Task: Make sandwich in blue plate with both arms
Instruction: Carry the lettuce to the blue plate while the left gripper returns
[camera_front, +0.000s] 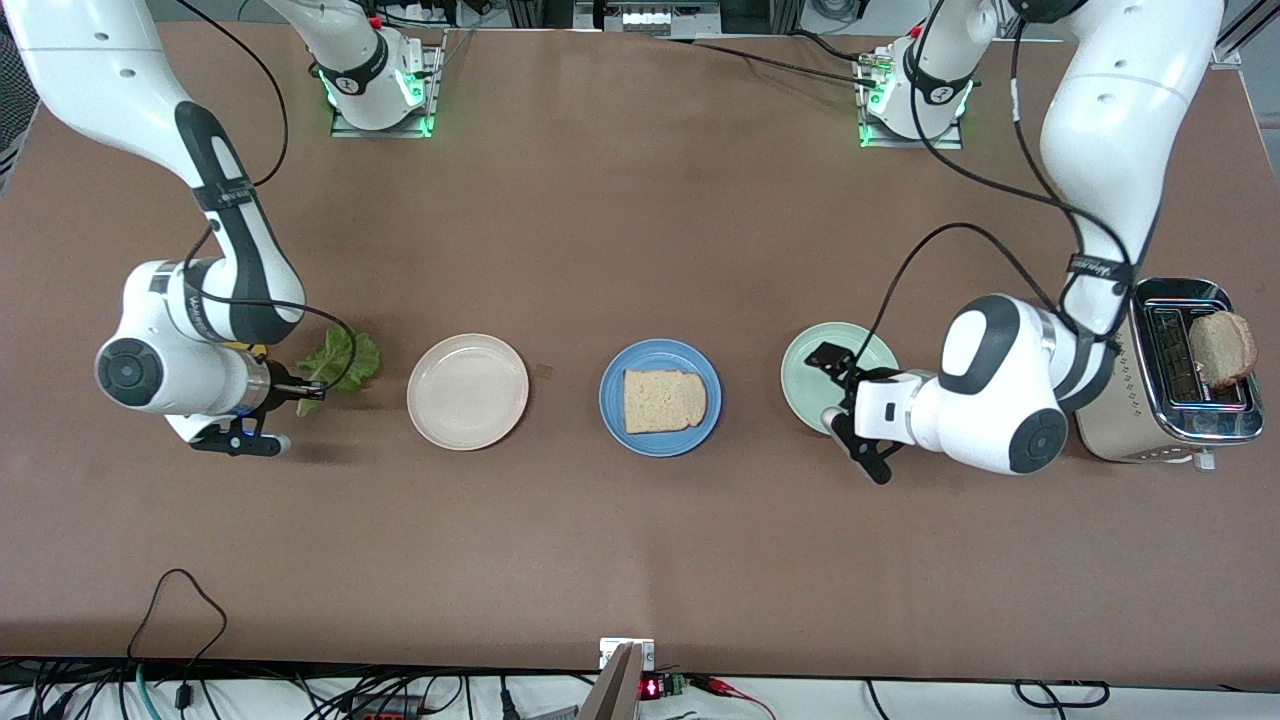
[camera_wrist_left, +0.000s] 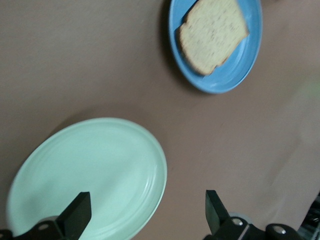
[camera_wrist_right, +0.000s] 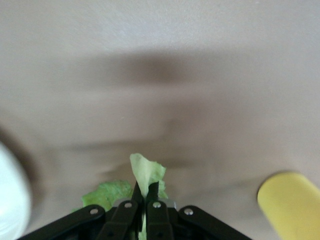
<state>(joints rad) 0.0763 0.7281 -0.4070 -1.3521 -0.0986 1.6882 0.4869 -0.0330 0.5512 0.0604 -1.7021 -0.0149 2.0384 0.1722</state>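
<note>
I saw one bread slice (camera_front: 665, 401) already lying in the blue plate (camera_front: 660, 397) at the middle of the table. My right gripper (camera_front: 300, 392) was clamped on the lettuce leaf (camera_front: 340, 362) near the right arm's edge of the table. My left gripper (camera_front: 838, 395), fingers apart and empty, hung over the mint-green plate (camera_front: 838, 375), and the second slice (camera_front: 1222, 349) was standing in the toaster (camera_front: 1170, 375), so lettuce and top bread were left.

— What's the setting?
— A wide brown table (camera_front: 620, 220) fills nearly the whole front view, evenly lit from above (soft shadows only).
— And past its edges?
— Along the bottom of the frame, a white strip with tangled black cables (camera_front: 300, 690). At the top centre, dark equipment (camera_front: 650, 15), too cropped to identify. Green lights (camera_front: 420, 125) glow at upper left and upper right.
</note>
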